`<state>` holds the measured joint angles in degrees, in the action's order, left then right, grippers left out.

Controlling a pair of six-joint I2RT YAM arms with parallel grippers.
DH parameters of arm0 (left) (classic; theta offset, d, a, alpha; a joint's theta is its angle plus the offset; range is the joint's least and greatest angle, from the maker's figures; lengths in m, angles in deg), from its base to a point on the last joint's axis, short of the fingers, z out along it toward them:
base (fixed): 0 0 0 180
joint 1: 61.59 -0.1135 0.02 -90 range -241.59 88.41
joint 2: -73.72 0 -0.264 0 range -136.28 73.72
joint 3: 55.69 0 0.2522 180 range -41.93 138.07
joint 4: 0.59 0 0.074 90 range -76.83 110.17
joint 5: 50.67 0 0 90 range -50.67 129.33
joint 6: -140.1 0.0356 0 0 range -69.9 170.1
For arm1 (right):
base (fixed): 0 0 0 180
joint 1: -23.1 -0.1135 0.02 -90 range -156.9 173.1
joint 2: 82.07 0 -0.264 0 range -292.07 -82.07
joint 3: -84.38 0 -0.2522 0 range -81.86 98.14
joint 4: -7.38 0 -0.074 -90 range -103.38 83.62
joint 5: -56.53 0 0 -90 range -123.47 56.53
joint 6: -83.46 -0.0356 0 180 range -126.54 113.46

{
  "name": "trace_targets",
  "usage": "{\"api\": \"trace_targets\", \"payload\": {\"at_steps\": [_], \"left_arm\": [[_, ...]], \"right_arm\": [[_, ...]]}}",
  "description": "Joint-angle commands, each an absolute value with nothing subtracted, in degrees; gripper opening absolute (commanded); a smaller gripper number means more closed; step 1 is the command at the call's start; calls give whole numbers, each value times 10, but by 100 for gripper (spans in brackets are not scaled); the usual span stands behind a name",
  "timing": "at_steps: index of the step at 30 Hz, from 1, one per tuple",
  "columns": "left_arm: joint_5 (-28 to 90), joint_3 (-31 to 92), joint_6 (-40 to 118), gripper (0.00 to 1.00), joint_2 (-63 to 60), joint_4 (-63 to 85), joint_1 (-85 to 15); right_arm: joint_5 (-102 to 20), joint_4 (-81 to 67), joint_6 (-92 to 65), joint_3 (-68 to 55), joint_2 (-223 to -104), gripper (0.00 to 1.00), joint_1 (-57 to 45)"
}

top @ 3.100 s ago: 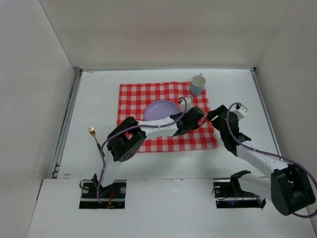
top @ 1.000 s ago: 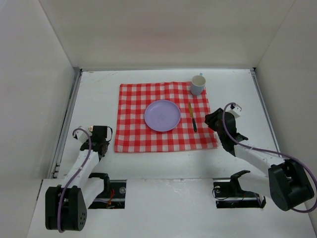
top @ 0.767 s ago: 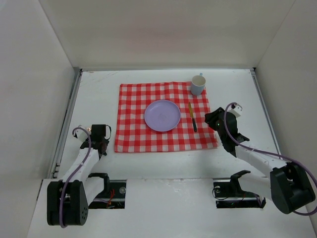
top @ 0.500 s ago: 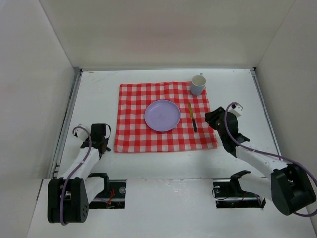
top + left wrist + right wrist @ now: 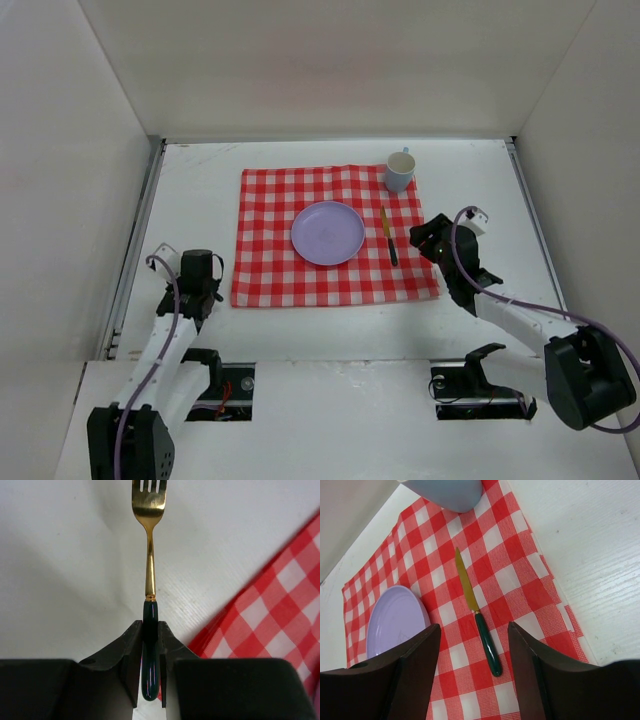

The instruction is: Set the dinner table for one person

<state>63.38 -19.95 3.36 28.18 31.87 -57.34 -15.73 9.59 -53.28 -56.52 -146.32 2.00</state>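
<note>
One fork [image 5: 149, 555] to place
My left end effector [image 5: 150, 630] clamps its green handle, the right spot, over the surface [image 5: 60, 580] left of the cloth [image 5: 280, 610]. Light, stiff, slick. The right end effector [image 5: 472, 627] is open.

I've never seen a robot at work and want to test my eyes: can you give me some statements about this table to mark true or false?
1. The left fingers are clamped on the fork. True.
2. The knife lies left of the plate. False: it lies to the plate's right, on the cloth.
3. The mug stands at the cloth's far right corner. True.
4. The right fingers grip the knife. False: they are open, and the knife lies loose on the cloth.
</note>
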Motion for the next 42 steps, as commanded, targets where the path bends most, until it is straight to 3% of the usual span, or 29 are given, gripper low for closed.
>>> {"api": "trace_targets", "payload": {"at_steps": [1, 7, 14, 20, 42], "left_arm": [[663, -145, 84, 4, 307, 356, -554], [656, -68, 159, 5, 267, 344, -480], [604, -13, 239, 6, 121, 211, -347], [610, 46, 315, 6, -20, 190, -290], [634, 54, 295, 6, -154, 162, -303]], "right_arm": [[-158, 132, -531, -557, -1460, 62, 15], [-155, 132, -533, -559, -1454, 63, 17], [-154, 140, -533, -562, -1460, 63, 16], [-151, 146, -533, -565, -1454, 63, 17], [-158, 154, -525, -556, -1490, 64, 14]]}}
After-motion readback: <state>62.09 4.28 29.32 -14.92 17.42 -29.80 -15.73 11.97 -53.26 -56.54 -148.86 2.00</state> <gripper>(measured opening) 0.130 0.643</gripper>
